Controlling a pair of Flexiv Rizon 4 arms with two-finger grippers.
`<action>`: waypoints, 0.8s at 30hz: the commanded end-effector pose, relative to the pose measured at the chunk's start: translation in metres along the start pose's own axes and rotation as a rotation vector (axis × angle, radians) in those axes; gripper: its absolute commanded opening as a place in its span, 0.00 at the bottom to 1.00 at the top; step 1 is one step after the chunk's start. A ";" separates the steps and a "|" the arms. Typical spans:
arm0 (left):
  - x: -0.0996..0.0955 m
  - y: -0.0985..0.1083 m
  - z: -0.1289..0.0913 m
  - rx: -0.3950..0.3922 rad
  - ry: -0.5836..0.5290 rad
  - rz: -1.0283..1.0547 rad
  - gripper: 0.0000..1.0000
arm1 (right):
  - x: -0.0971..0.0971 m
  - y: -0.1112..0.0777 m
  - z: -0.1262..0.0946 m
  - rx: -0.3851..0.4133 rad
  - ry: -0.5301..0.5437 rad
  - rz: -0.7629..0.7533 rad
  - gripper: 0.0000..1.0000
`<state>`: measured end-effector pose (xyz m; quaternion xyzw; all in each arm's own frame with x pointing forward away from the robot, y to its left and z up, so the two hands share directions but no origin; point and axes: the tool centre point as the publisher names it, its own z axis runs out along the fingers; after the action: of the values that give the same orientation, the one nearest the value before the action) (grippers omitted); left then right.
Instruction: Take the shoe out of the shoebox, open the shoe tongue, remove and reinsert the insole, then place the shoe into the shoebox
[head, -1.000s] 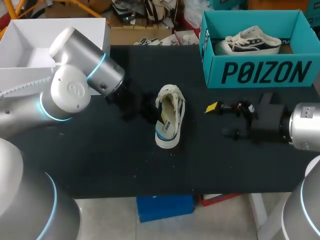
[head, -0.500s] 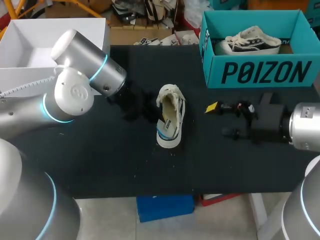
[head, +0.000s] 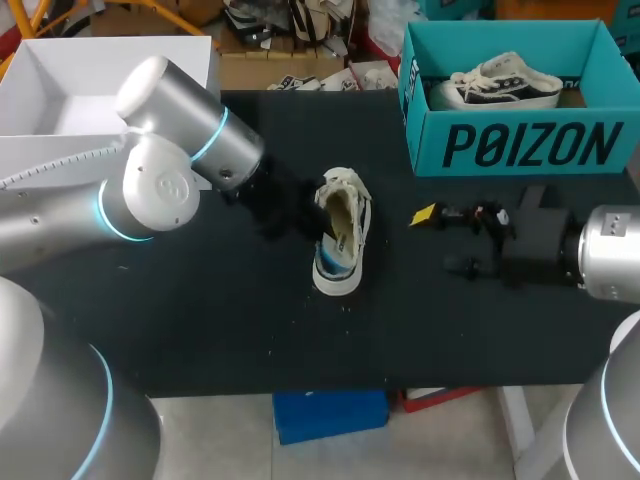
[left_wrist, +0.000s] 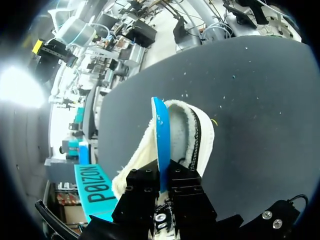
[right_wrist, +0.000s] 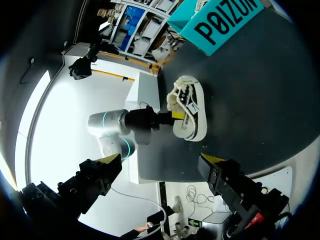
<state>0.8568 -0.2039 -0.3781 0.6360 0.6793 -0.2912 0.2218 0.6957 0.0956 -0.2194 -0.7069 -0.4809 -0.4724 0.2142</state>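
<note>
A cream low shoe stands on its sole in the middle of the black table. My left gripper is at the shoe's opening. In the left wrist view its fingers are shut on the edge of a blue insole, which stands on edge and reaches into the shoe. My right gripper hovers to the right of the shoe, open and holding nothing. In the right wrist view the shoe lies well ahead of the wide-apart fingers of the right gripper. The teal shoebox stands at the back right.
A second shoe lies inside the teal shoebox. A white open box stands at the back left, behind my left arm. Bare black table lies in front of the shoe, toward the near edge.
My left arm has moved right toward the shoe, bringing its gripper and the insole closer into the opening. The shoe shifted slightly. The right arm has not moved.
</note>
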 end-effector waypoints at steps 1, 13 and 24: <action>-0.004 0.005 0.006 -0.015 0.019 -0.006 0.00 | 0.000 0.000 -0.001 0.001 -0.002 0.001 1.00; -0.008 -0.012 -0.012 0.003 0.019 0.030 1.00 | 0.000 0.000 -0.001 0.001 -0.002 0.001 1.00; -0.012 -0.037 -0.027 0.032 0.010 0.076 0.40 | 0.000 0.000 -0.001 0.001 -0.002 0.001 1.00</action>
<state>0.8284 -0.1990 -0.3491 0.6657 0.6507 -0.2932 0.2179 0.6957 0.0956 -0.2194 -0.7069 -0.4809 -0.4724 0.2142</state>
